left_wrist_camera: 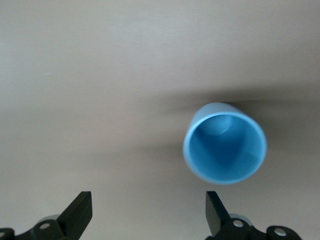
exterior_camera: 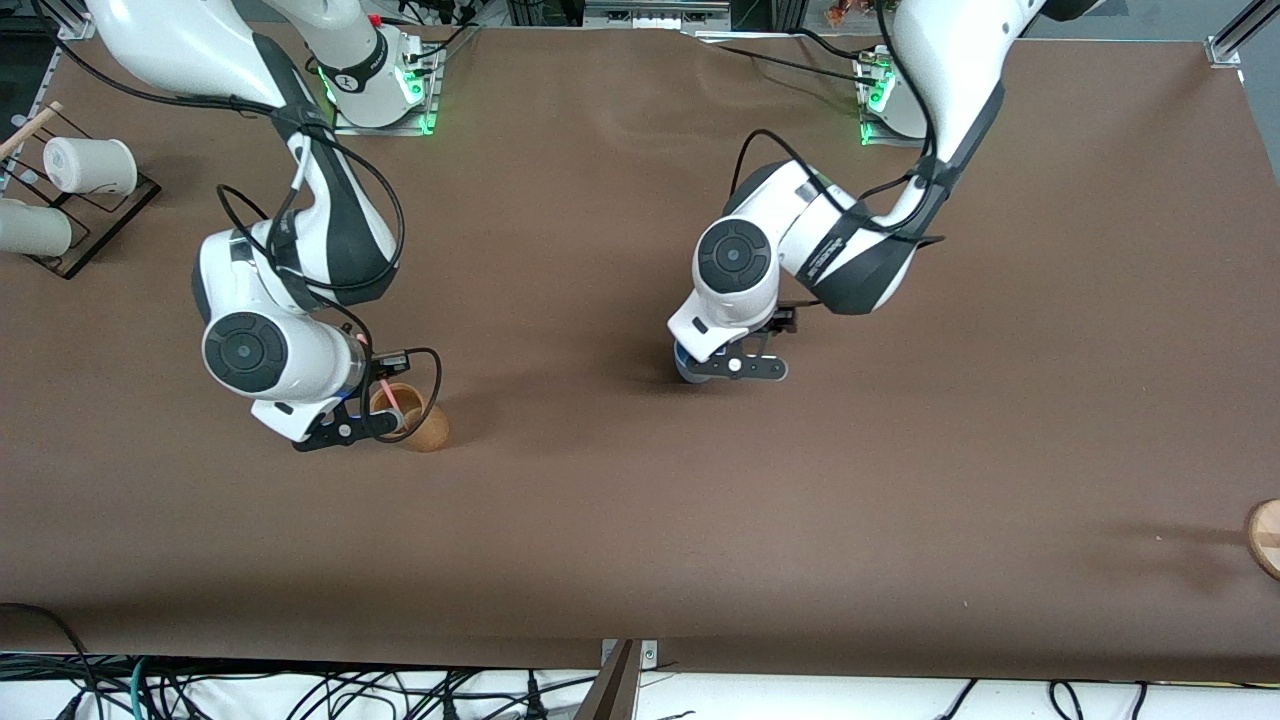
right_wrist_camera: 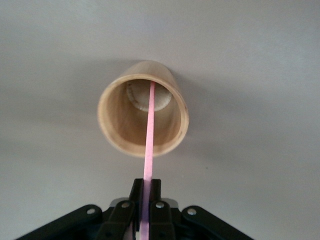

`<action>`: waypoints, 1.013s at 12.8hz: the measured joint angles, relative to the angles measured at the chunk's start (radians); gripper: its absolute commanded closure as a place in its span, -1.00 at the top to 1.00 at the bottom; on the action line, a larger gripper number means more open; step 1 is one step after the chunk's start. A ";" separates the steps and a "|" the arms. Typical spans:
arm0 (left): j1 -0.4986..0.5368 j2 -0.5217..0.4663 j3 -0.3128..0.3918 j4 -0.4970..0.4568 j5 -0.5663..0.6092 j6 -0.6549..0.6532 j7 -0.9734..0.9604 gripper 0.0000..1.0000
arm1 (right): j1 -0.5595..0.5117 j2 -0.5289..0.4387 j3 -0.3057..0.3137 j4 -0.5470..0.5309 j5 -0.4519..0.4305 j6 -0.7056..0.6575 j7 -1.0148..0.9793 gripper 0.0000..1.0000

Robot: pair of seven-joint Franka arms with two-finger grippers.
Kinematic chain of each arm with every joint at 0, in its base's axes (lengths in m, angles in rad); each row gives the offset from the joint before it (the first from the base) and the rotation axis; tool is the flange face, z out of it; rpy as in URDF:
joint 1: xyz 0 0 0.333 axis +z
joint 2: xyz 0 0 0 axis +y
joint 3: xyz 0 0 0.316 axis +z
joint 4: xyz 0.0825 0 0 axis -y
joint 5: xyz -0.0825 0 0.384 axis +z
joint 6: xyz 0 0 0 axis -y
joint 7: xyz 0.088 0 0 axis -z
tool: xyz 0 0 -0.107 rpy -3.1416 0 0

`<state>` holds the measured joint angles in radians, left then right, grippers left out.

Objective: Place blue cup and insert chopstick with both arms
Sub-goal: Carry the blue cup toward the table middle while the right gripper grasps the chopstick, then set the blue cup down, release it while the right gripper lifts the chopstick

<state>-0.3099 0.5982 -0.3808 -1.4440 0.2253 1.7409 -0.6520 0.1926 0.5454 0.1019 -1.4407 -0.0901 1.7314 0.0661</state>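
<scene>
The blue cup (left_wrist_camera: 225, 145) stands upright and empty on the brown table. In the front view only a sliver of it (exterior_camera: 685, 362) shows under the left arm's wrist. My left gripper (left_wrist_camera: 147, 212) is open above the table; the cup is not between its fingers but just off one fingertip (left_wrist_camera: 215, 210). In the front view the left gripper (exterior_camera: 740, 367) is near mid-table. My right gripper (right_wrist_camera: 148, 192) is shut on the pink chopstick (right_wrist_camera: 149, 145), whose lower end reaches into a tan-brown cup (right_wrist_camera: 107, 117). The front view shows the right gripper (exterior_camera: 375, 425), the chopstick (exterior_camera: 388, 392) and this cup (exterior_camera: 428, 430).
Two white cups (exterior_camera: 90, 165) (exterior_camera: 30, 228) lie on a dark rack (exterior_camera: 105, 215) at the right arm's end of the table. A round wooden object (exterior_camera: 1265, 535) shows at the table's edge at the left arm's end.
</scene>
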 measured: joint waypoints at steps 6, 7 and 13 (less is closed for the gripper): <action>0.267 -0.238 0.009 0.011 -0.101 -0.143 0.363 1.00 | 0.131 -0.039 0.007 0.344 0.020 -0.391 0.036 -1.00; 0.310 -0.279 0.029 0.010 -0.137 -0.147 0.454 1.00 | 0.173 -0.040 0.009 0.359 0.026 -0.396 0.096 -1.00; 0.286 -0.536 0.301 -0.144 -0.207 -0.137 0.693 1.00 | 0.397 0.022 0.019 0.366 0.213 -0.231 0.504 -1.00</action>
<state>-0.0240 0.0624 -0.0799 -1.5879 0.0185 1.6040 0.0412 0.5897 0.5675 0.1214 -1.0751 0.1225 1.4999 0.5703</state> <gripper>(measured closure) 0.000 0.921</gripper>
